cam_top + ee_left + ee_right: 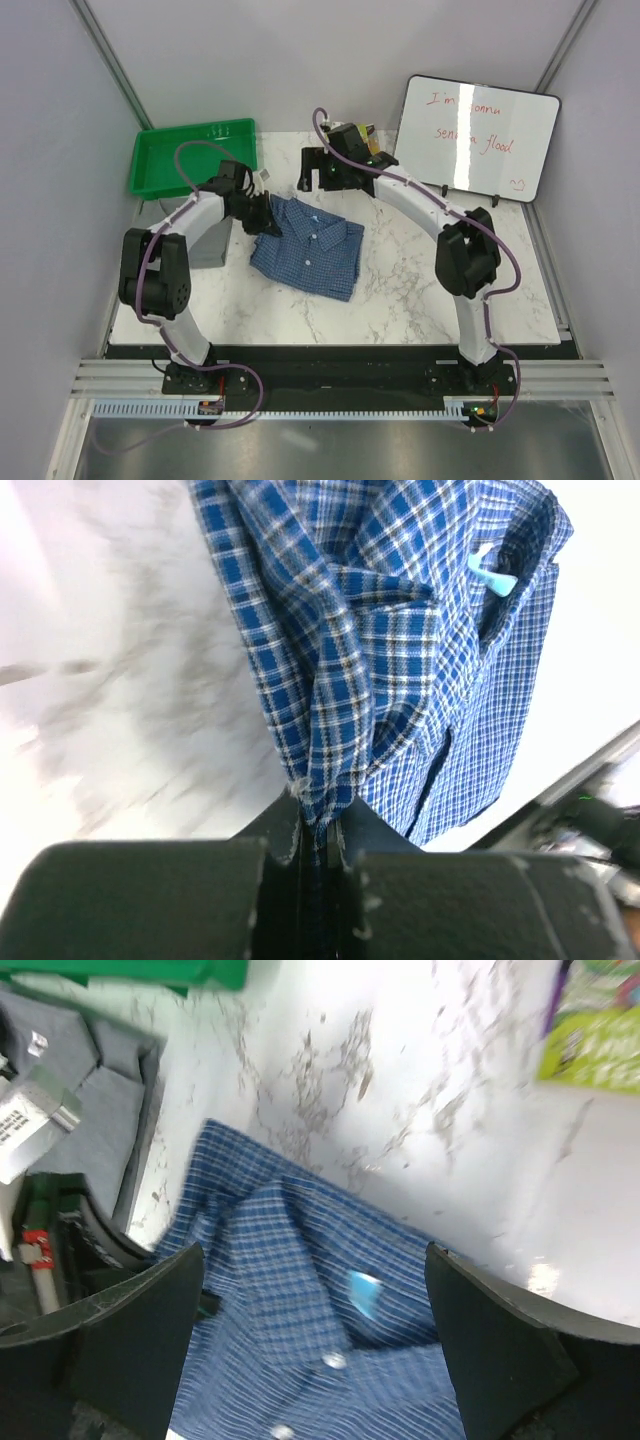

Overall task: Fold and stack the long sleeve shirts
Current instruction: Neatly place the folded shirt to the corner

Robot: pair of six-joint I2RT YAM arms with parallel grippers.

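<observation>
Left end effector [264, 208] [315, 825] was clamped on the blue shirt [310, 250] [400, 660] [300, 1360], its jaws pressed together on a bunched fold of the checked cloth at the shirt's 10 o'clock corner. That corner was pulled up off the marble table [420, 290], while the remainder of the shirt lay folded near the table's middle, collar toward 12 o'clock, a light blue tag [490, 575] [363, 1290] showing inside the collar. Right end effector [318, 175] [312, 1260] hung above the shirt's 12 o'clock edge with its fingers spread wide apart, touching nothing. At the blue shirt's 9 o'clock, partly hidden under the left arm, lay a flat grey piece that was probably the folded grey shirt [205, 252] [100, 1110], and the top view showed a large part of it. Farther out, a green tray [160, 165] [150, 972] sat at the table's 10 o'clock corner, and a whiteboard [480, 140] with red writing stood at 2 o'clock.
</observation>
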